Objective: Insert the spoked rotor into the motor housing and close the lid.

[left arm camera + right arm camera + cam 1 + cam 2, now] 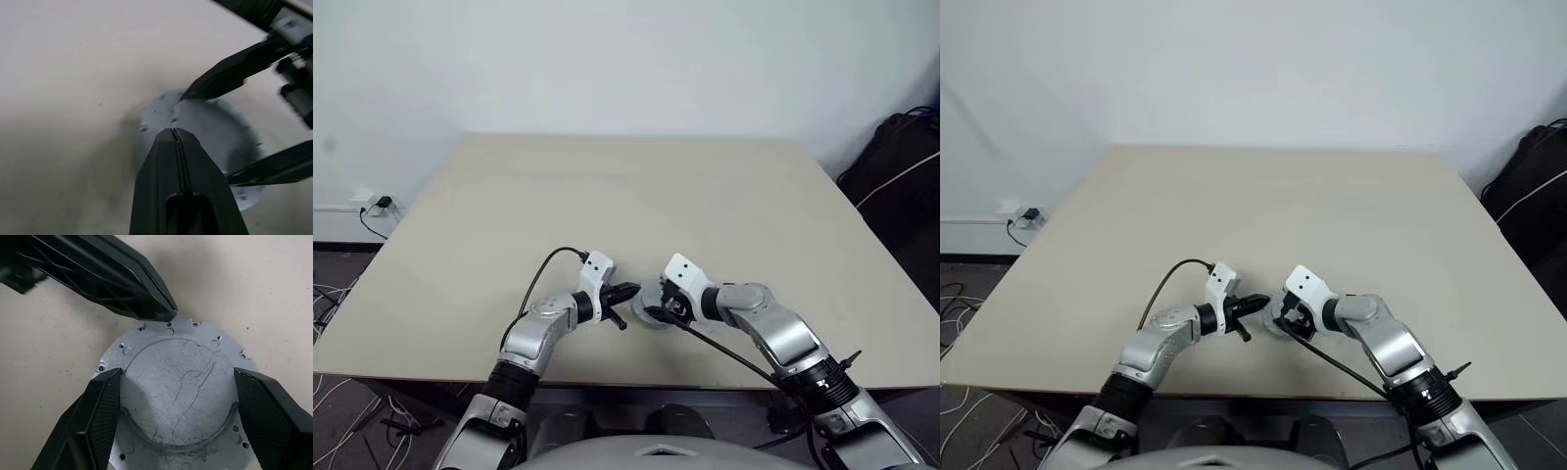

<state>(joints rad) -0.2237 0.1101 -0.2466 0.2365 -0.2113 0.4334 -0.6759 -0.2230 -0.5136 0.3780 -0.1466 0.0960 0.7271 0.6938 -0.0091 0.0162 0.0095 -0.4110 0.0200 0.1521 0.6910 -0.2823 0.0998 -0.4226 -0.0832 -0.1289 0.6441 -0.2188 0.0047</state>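
A silver-grey disc (178,394), seemingly the lid, lies flat near the counter's (636,196) front edge; the right end effector (178,401) straddles it, fingers apart, while the left end effector (173,131), fingers together, touches its rim; closing looks nearly finished

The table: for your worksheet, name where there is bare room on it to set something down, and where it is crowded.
The table is bare from the far edge by the wall down to the arms, and on both flanks towards its left and right edges. The crowding is at the near middle, where the left gripper, shut, meets the grey metal disc that the right gripper straddles.
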